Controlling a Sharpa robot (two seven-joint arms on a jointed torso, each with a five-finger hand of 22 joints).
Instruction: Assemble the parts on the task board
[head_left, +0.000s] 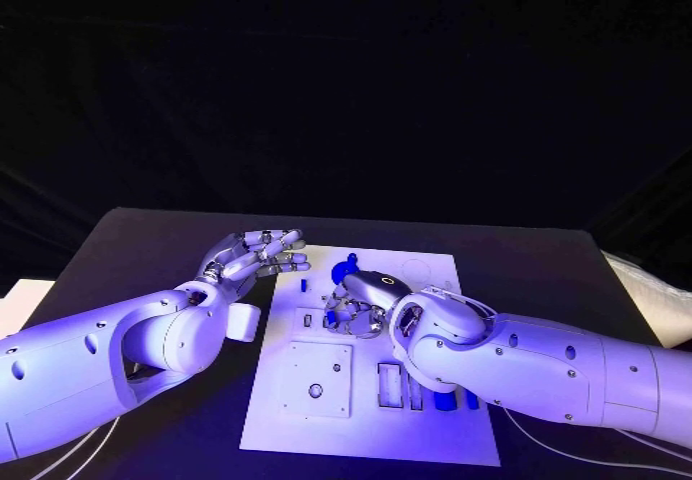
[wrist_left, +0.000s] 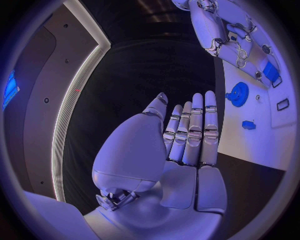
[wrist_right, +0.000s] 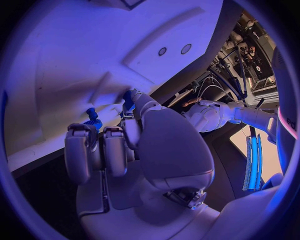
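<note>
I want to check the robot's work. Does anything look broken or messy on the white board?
Nothing stands out. The task board lies flat on the table, not visibly broken. The right hand is on it at a blue part; the left hand is open beside it.

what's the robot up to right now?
It is working on the white task board in the middle of the black table. The right hand is down on the board with its fingers curled at a small blue part; whether it grips the part is unclear. The left hand hovers beside the board's left edge, fingers apart, holding nothing. A round blue gear-like part sits on the board beyond the right hand, and long blue pieces lie near the right forearm.
</note>
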